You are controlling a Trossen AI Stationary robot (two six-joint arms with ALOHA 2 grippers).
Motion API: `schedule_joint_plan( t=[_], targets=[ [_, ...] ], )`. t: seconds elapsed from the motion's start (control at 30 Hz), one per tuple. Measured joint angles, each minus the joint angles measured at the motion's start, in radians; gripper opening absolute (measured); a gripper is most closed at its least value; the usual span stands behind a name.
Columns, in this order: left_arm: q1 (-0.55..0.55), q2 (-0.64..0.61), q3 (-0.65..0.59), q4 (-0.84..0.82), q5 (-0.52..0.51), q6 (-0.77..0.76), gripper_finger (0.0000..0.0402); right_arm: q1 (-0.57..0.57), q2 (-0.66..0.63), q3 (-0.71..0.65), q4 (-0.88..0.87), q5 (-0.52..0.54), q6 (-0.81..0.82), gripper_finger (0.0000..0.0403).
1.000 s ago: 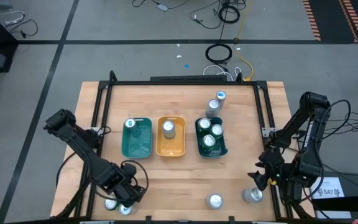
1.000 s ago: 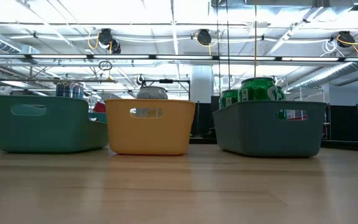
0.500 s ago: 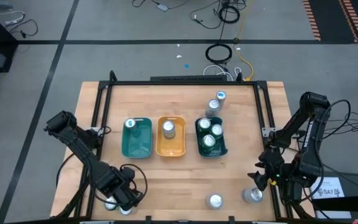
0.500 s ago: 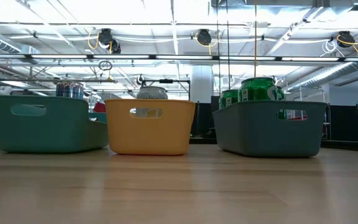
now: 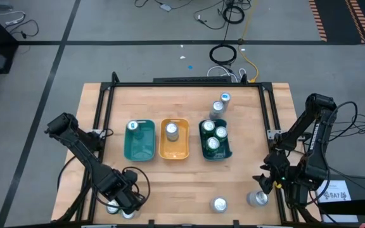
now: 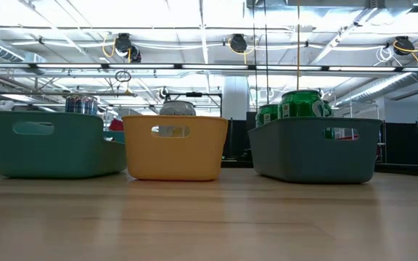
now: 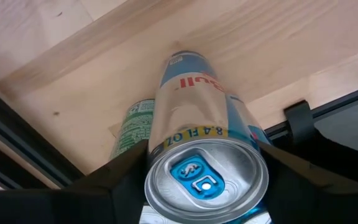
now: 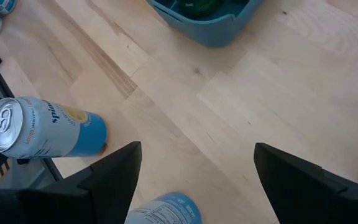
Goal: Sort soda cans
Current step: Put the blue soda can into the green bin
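Note:
My left gripper [image 5: 123, 201] points down at the table's near left corner, shut on a silver soda can with a blue tab [image 7: 205, 177]. A green can [image 7: 131, 127] stands right beside that can. My right gripper [image 5: 265, 182] hangs open over the near right of the table and holds nothing. Below it are a blue-and-yellow can [image 8: 42, 134] and another can [image 8: 166, 210]. The teal tray [image 5: 140, 150] holds a blue-topped can, the yellow tray [image 5: 175, 151] a silver one, and the dark-green tray [image 5: 227, 151] three cans. My left gripper pinches the silver can between its two fingers, just below the top rim [image 7: 157, 155]. The fingers come from above, pointing down along the can. The can stands upright, and its lower end [image 7: 182, 59] appears to be on the table.
Two more cans [image 5: 225, 98] [image 5: 217, 107] stand beyond the dark-green tray. A black frame [image 5: 189, 83] runs along the table's far and side edges. In the low view the three trays [image 6: 174, 148] stand in a row with bare wood in front of them.
My left gripper has tipped a little toward the near left corner. It now covers more of the cans there.

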Motion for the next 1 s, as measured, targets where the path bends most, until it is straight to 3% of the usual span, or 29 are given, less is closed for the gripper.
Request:
schedule_joint_plan(
  t=[0.33, 0.6, 0.77, 1.0],
  targets=[
    [0.04, -0.032, -0.001, -0.083, -0.017, 0.005, 0.0261, 0.0, 0.0, 0.0, -0.016, 0.0, 0.005, 0.0302],
    [0.134, -0.201, -0.001, -0.153, -0.102, 0.079, 0.0262, 0.0, 0.0, 0.0, -0.026, 0.0, 0.034, 0.0302],
    [0.239, -0.307, -0.001, -0.227, -0.14, 0.177, 0.0263, 0.0, 0.0, 0.0, -0.048, 0.0, 0.088, 0.0302],
    [0.483, -0.365, -0.001, -0.264, -0.146, 0.481, 0.0263, -0.001, 0.0, 0.0, -0.099, 0.0, 0.162, 0.0302]
  ],
)
